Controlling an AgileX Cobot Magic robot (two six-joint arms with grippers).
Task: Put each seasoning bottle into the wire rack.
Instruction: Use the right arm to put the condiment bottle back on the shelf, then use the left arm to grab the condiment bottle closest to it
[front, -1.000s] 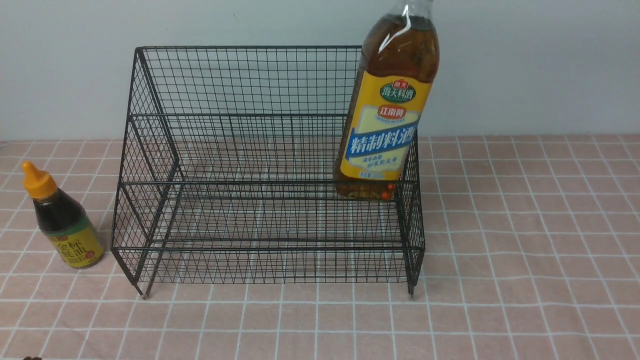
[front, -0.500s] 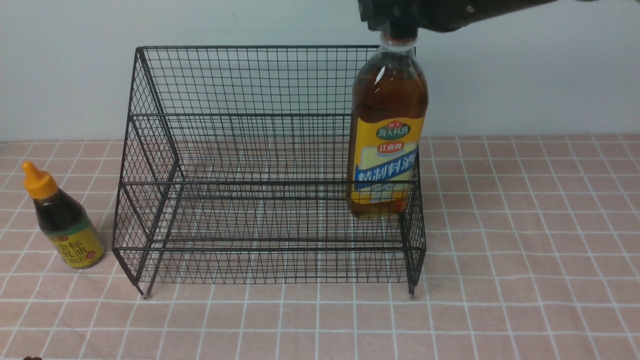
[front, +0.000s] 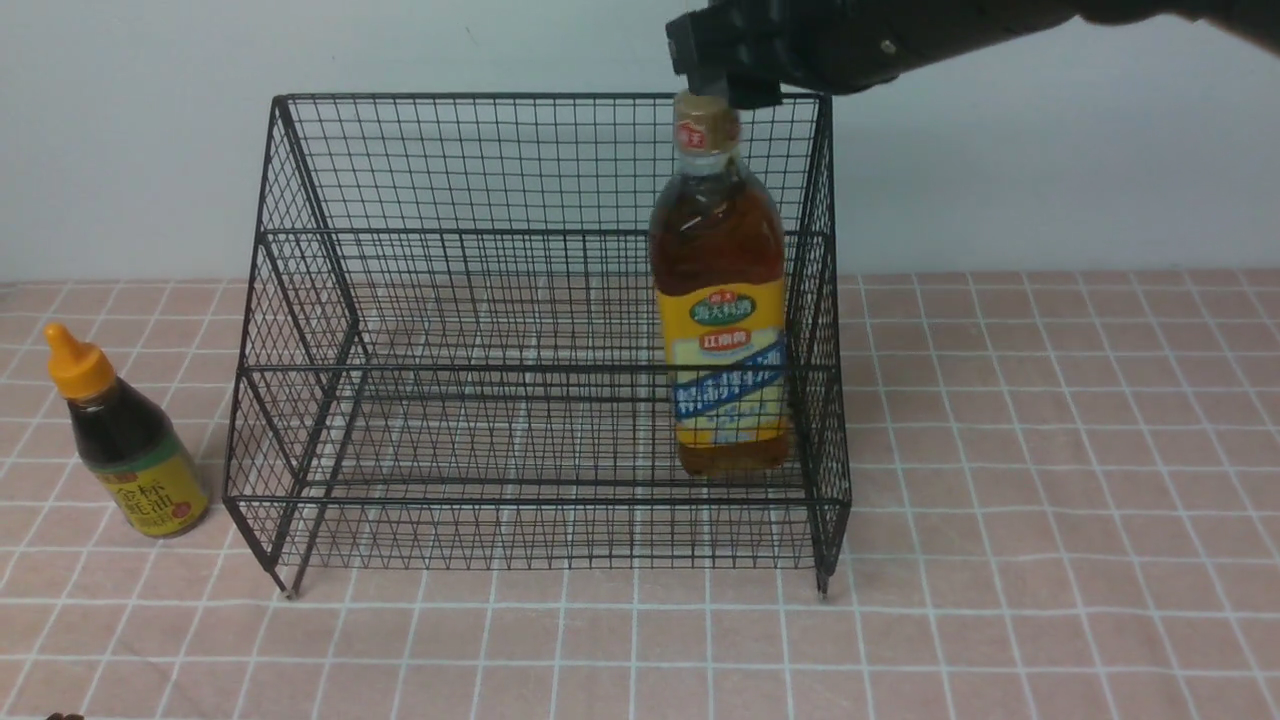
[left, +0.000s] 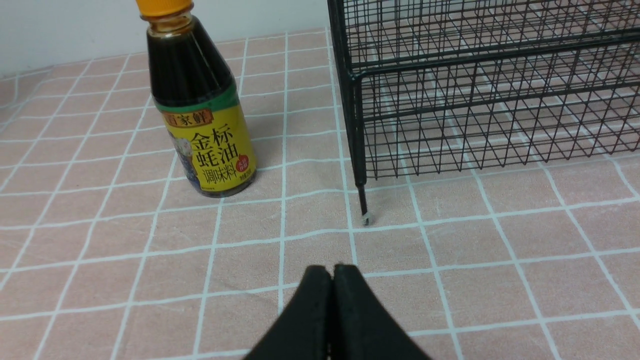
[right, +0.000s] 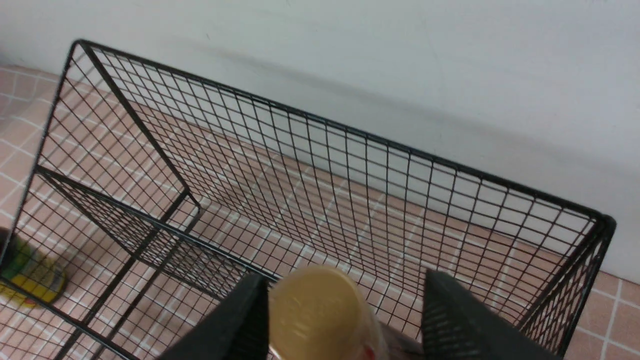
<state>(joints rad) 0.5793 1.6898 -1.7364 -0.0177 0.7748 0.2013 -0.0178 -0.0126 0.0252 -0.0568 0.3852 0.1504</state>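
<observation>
Tall bottle (front: 722, 340), airborne a second ago, now stands in the wire rack (front: 480, 160) beneath the right end effector (right: 345, 295), jaws spread, released. Small dark bottle (front: 130, 450) remains outside.

Right arm (front: 900, 40) black, small screw; jaws black, wedge-shaped.

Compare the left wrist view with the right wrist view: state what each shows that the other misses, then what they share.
Left wrist only: the shut left gripper and a rack leg. Right wrist only: the tall bottle's cap between the open right gripper's fingers. Both: the rack, the small bottle and the checked cloth.
</observation>
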